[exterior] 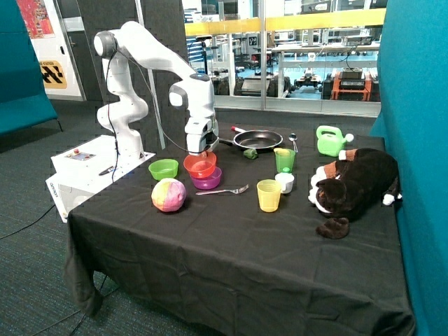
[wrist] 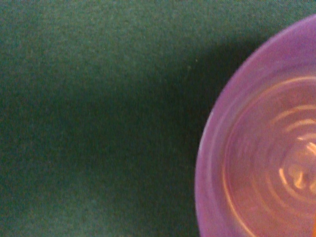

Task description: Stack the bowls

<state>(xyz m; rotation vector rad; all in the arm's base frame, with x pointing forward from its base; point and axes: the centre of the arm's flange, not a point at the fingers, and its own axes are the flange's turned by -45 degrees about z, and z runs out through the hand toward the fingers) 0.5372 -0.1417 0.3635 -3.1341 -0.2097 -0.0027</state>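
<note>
Your gripper (exterior: 200, 148) grips the orange-red bowl (exterior: 200, 165) by its rim, tilted just above the purple bowl (exterior: 206, 179), so it can nest inside. The lime green bowl (exterior: 163, 169) waits on the desk (exterior: 231, 245) at nine o'clock, unstacked.

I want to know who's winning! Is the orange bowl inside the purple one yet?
Not yet: the orange bowl is held tilted above the purple bowl, gripper at its rim. The green bowl stands apart.
</note>
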